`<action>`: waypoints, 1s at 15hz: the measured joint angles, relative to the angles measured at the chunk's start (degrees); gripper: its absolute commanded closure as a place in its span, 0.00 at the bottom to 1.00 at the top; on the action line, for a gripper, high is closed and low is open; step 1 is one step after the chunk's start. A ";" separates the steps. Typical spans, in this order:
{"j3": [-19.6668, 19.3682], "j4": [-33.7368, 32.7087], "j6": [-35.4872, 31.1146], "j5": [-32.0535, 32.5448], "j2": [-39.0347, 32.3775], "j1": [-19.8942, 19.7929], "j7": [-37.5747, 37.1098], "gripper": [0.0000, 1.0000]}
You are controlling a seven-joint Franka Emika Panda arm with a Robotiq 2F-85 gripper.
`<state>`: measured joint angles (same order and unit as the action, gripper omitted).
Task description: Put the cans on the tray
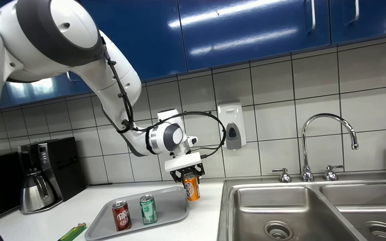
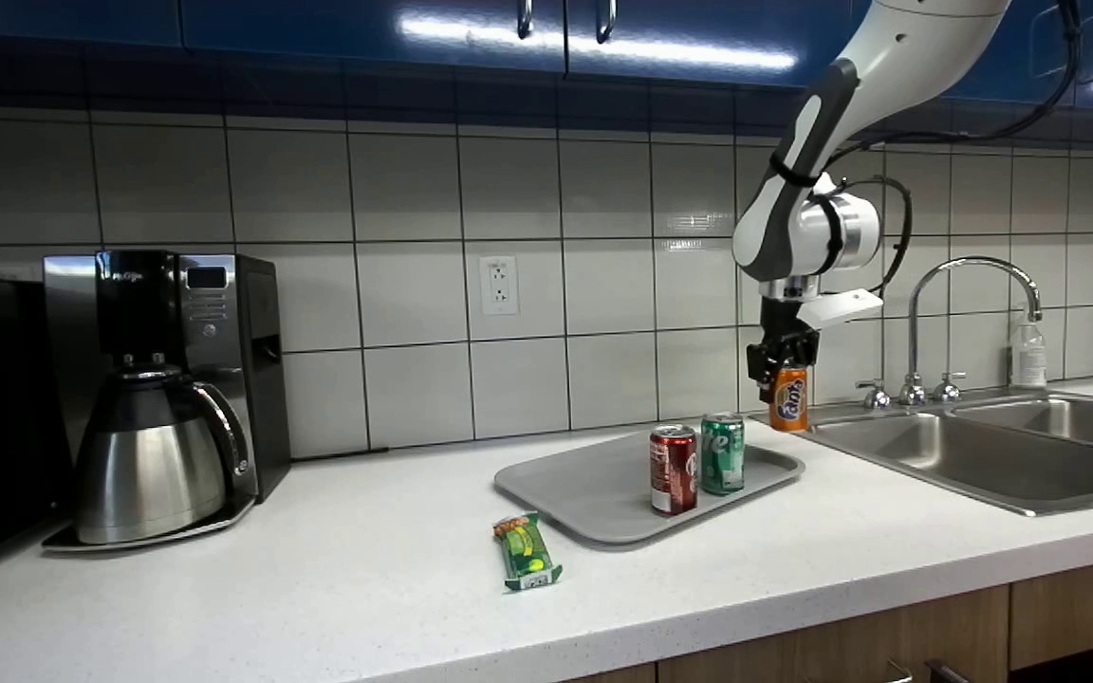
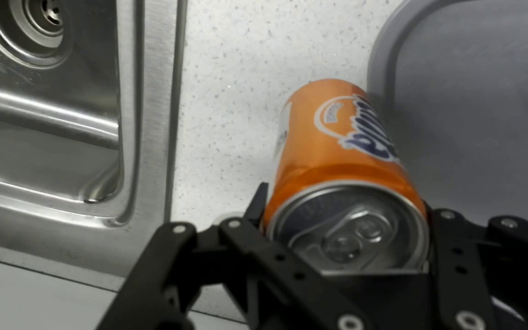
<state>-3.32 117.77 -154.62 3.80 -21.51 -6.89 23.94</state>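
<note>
The fingers (image 3: 257, 207) have the orange can (image 1: 192, 189) gripped near its top, between the sink (image 3: 156, 91) and the tray (image 2: 594, 484), I'd guess to leave its base free for landing upright by the red can (image 1: 122, 216) and green can (image 1: 148, 210) already on that tray.

coffee maker (image 2: 167, 408) way left in both exterior views, sink (image 2: 983, 457) off right, tray (image 2: 580, 482) between, Dr Pepper can (image 1: 122, 216) on it plus another can (image 1: 148, 210) just right, packet (image 2: 526, 550) by the tray's left end, Fanta can (image 1: 192, 190) in the gripper (image 1: 190, 179) near its right
</note>
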 measured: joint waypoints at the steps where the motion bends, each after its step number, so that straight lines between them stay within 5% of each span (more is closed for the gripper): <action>1: 0.01 0.24 0.00 0.57 0.23 0.55 -0.65 0.62; 15: 0.66 0.66 0.00 4.59 0.24 7.08 -7.85 0.62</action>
<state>-2.67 118.43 -154.62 8.40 -21.28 0.20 16.08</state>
